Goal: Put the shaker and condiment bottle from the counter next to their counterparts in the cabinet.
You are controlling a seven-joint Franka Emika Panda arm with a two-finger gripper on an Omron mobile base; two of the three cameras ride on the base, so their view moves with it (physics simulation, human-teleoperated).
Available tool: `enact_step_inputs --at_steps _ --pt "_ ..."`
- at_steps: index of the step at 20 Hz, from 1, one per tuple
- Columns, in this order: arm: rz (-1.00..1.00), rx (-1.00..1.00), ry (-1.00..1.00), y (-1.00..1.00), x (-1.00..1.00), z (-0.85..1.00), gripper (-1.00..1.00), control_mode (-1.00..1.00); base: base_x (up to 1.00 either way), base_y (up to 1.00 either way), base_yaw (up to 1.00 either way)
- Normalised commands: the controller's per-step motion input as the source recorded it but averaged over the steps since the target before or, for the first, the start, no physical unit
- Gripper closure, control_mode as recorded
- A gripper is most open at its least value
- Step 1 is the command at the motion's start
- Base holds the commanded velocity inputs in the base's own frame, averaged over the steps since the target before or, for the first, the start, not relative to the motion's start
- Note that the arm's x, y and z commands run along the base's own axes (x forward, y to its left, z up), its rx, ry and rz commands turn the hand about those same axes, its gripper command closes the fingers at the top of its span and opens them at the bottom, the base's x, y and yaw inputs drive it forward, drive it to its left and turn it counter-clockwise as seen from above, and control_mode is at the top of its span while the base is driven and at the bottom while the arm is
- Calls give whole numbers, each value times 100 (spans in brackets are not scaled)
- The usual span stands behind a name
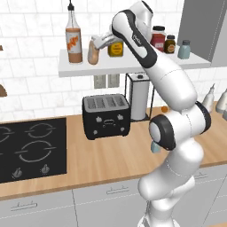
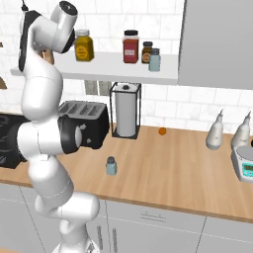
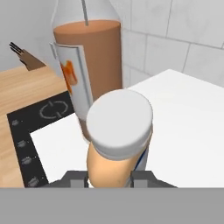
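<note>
Gripper (image 3: 109, 178) clamped on bottle (image 3: 119, 140) just beside tall bottle (image 3: 89, 65); likely light, rigid, slippery; best gripped mid-body.

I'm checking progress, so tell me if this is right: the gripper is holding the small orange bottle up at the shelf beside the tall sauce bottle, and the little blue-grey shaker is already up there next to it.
Not quite. The gripper does hold the condiment bottle at the shelf beside the tall sauce bottle, but the shaker is on the counter, as the right base view shows.
</note>
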Motion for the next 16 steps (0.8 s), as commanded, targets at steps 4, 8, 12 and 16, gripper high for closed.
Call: enact_step_inputs --at_steps 4,8,12,16 --pt "1 0 0 2 27 -6 100 -100 0 0 0" --pt "0 0 0 4 28 -5 100 -100 0 0 0" --pt "1 0 0 2 24 -12 100 -100 0 0 0" --pt "0 0 0 10 19 -14 100 -100 0 0 0"
